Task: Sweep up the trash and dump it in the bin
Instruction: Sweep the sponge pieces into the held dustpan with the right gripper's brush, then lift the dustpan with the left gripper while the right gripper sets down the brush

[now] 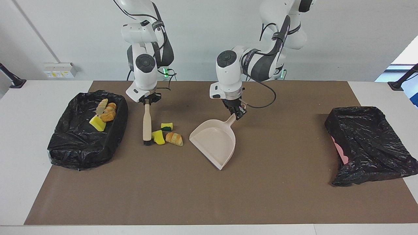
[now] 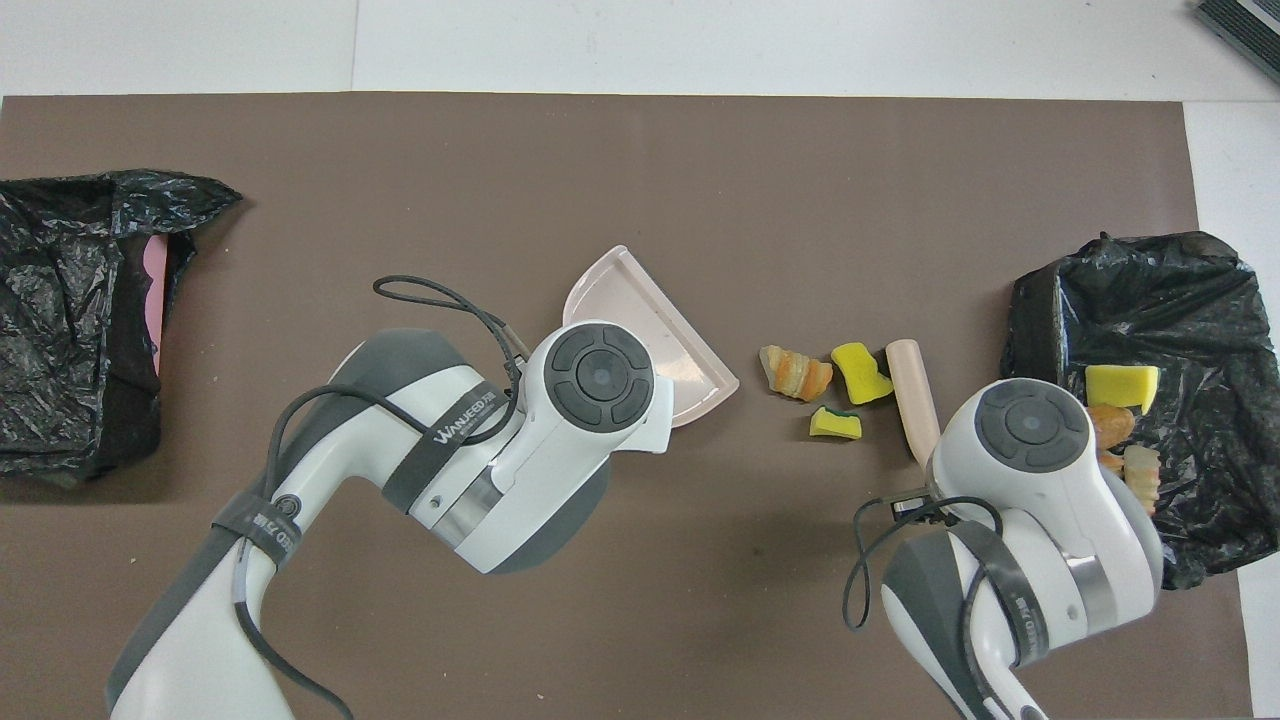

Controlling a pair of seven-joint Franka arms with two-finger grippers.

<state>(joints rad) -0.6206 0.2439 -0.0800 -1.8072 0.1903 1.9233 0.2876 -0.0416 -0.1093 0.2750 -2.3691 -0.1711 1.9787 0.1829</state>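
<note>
Three bits of trash lie on the brown mat between brush and dustpan: a green-sided sponge chunk [image 1: 167, 126] [image 2: 835, 424], a yellow sponge chunk [image 1: 158, 137] [image 2: 860, 372] and a pastry piece [image 1: 174, 138] [image 2: 795, 372]. My right gripper [image 1: 147, 100] is shut on the handle of the brush [image 1: 147, 124] [image 2: 912, 400], whose black bristles touch the mat beside the yellow chunk. My left gripper [image 1: 240, 114] is shut on the handle of the beige dustpan [image 1: 214, 142] [image 2: 690, 350], which is tilted, its open edge low toward the trash. In the overhead view both grippers are hidden under their arms.
A black-lined bin [image 1: 81, 143] [image 2: 1180, 300] at the right arm's end holds a yellow sponge [image 1: 97, 123], pastry [image 1: 108, 115] and a pale wad [image 1: 102, 105]. A second black-lined bin [image 1: 365, 140] [image 2: 70, 320] with a pink wall showing stands at the left arm's end.
</note>
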